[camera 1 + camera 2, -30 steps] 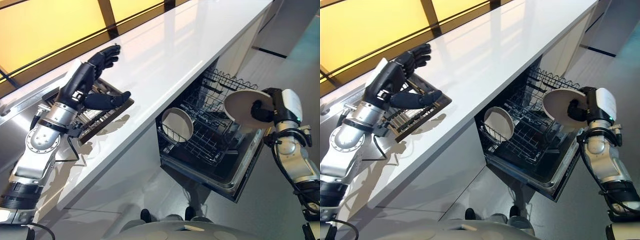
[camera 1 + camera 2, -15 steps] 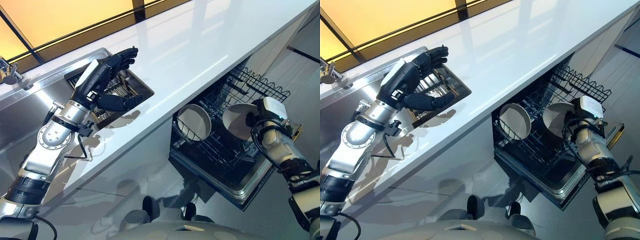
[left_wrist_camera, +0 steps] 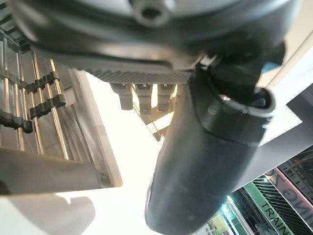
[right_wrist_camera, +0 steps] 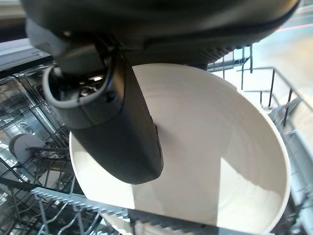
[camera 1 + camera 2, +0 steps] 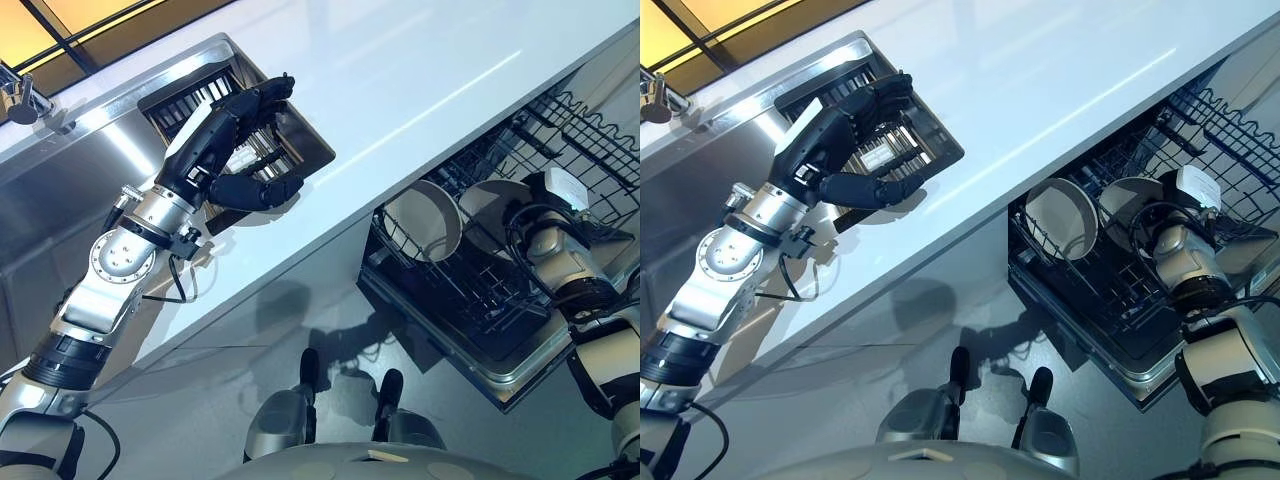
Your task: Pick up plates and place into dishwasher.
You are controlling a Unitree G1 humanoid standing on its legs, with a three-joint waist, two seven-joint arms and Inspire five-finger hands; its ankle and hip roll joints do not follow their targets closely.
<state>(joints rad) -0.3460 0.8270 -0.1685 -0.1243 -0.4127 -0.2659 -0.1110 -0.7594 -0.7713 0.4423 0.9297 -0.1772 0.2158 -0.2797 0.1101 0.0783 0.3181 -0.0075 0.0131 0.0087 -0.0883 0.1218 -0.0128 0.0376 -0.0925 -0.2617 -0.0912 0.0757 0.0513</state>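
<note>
The right hand (image 4: 117, 132) has thumb and fingers pinched on the rim of a white plate (image 4: 215, 161), holding it on edge over the dishwasher rack (image 5: 470, 290), just beside a plate already slotted (image 5: 425, 220). It looks stiff, glazed, slippery and breakable, so a rim pinch suits. The left hand (image 5: 225, 150) hovers above the rack in the sink, fingers apart, loosely curled, empty.

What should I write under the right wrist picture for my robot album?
The right robot hand pinches a white plate over the dishwasher rack.
</note>
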